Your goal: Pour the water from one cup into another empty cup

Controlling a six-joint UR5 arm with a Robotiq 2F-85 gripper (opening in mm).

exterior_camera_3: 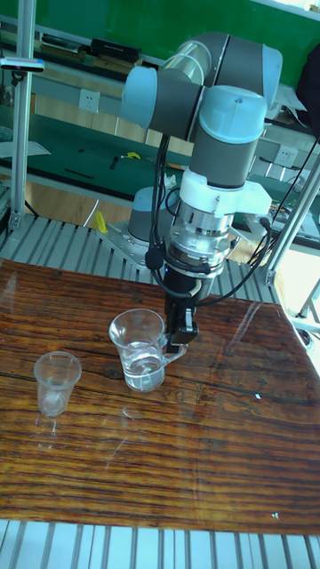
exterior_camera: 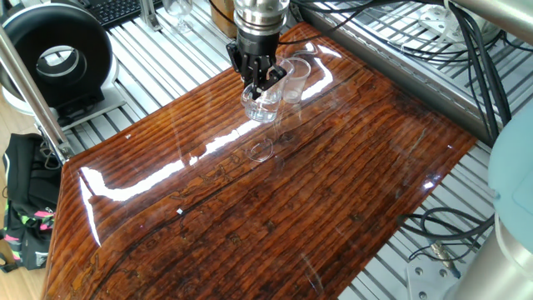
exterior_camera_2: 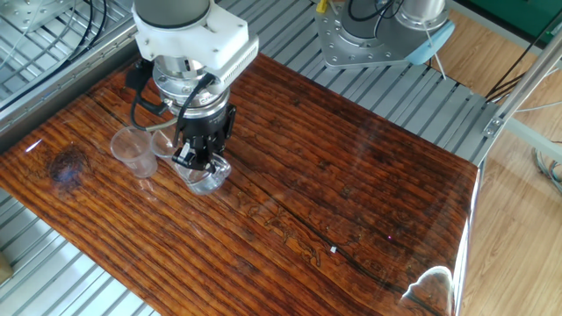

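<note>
The one cup, a wide clear glass mug [exterior_camera_3: 135, 342] [exterior_camera: 261, 107] [exterior_camera_2: 207, 176], is upright near the far end of the wooden table [exterior_camera: 275, 208]. Water fills about half of it. My gripper [exterior_camera_3: 182, 331] [exterior_camera: 263, 81] [exterior_camera_2: 196, 159] points straight down and is shut on the mug's side handle [exterior_camera_3: 174, 356]. The other cup, a small clear tapered one [exterior_camera_3: 56, 382] [exterior_camera: 296, 78] [exterior_camera_2: 132, 151], stands empty beside the mug, a short gap apart. Whether the mug's base touches the table I cannot tell.
A faint round ring [exterior_camera: 260, 152] shows on the glossy wood near the mug. A black round device [exterior_camera: 54, 54] and a dark bag [exterior_camera: 25, 204] sit off the table's left side. The arm's metal base [exterior_camera_2: 386, 35] stands behind the table. Cables [exterior_camera: 433, 225] lie by the right edge.
</note>
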